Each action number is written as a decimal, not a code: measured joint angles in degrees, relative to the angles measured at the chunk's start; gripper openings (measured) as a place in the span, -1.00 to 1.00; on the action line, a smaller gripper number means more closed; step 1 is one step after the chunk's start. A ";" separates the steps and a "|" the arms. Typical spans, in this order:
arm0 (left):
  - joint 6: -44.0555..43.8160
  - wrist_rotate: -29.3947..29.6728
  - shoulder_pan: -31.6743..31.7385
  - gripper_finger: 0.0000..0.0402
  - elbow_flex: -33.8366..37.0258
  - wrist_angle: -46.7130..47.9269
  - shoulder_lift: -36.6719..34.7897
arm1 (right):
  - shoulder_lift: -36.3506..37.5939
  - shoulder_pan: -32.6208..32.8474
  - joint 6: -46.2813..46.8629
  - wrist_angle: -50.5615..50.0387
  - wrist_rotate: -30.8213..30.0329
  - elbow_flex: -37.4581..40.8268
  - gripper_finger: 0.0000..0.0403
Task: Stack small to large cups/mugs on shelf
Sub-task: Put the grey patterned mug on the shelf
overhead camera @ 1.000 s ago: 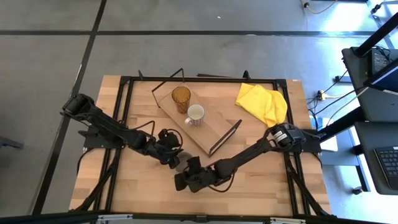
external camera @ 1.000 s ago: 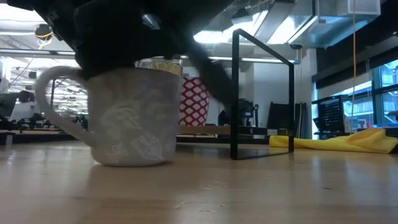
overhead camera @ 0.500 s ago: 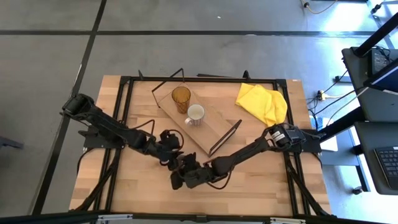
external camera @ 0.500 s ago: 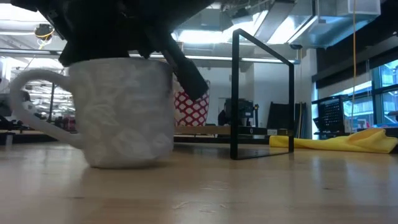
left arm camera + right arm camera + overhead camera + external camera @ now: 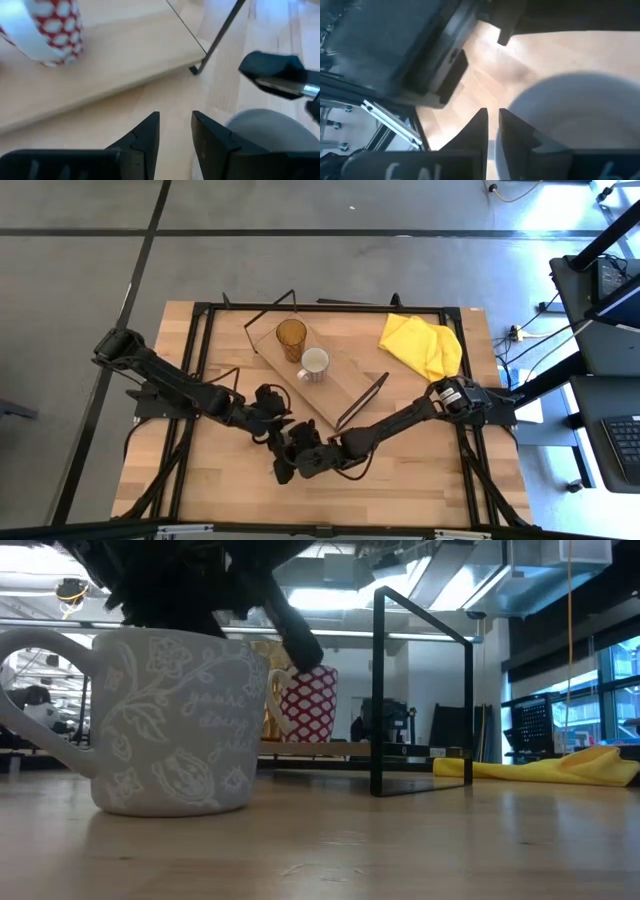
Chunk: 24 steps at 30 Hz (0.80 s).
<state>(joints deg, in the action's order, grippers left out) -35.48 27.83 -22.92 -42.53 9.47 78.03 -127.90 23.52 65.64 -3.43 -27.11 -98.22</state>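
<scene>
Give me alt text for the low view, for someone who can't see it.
A grey mug with an embossed floral pattern and a handle on its left stands on the wooden table, close to the camera, with dark robot arm parts just above it. Behind it are a red-and-white patterned mug, the shelf with its black wire frame, and a yellow cloth at far right.
</scene>
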 joint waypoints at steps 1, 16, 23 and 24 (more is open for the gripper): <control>0.57 0.57 0.09 -0.46 -0.02 0.96 -0.77 | 0.56 -0.08 -1.34 -0.29 -0.71 -0.01 -0.76; 9.40 -5.86 -4.54 -0.46 -0.02 9.87 -11.08 | 10.25 -1.06 -34.62 -34.97 8.66 -11.63 -0.75; 12.20 -6.55 -9.57 -0.46 0.01 18.53 -11.72 | 8.14 -1.84 -42.86 -54.21 16.01 -22.29 -0.75; 12.98 -6.65 -10.30 -0.46 0.01 18.32 -11.70 | 8.11 -1.93 -43.90 -54.95 16.62 -22.96 -0.75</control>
<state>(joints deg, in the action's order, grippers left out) -22.50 21.18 -33.22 -42.52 27.79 66.32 -119.79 21.59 21.74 -58.37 -10.48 -121.18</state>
